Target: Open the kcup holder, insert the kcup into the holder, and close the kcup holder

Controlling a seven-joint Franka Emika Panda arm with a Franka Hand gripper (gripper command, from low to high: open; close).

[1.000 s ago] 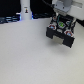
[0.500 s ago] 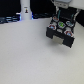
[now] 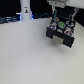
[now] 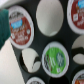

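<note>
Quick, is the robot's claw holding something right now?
Gripper: cannot tell; it sits over the kcup holder, its fingers too blurry to read.

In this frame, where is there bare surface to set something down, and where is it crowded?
The wide white tabletop lies bare from the black box-shaped kcup holder across to the exterior view's left edge and toward the camera. It is crowded at the holder, where the gripper hangs, and along the dark back edge by the white upright cylinder.
</note>
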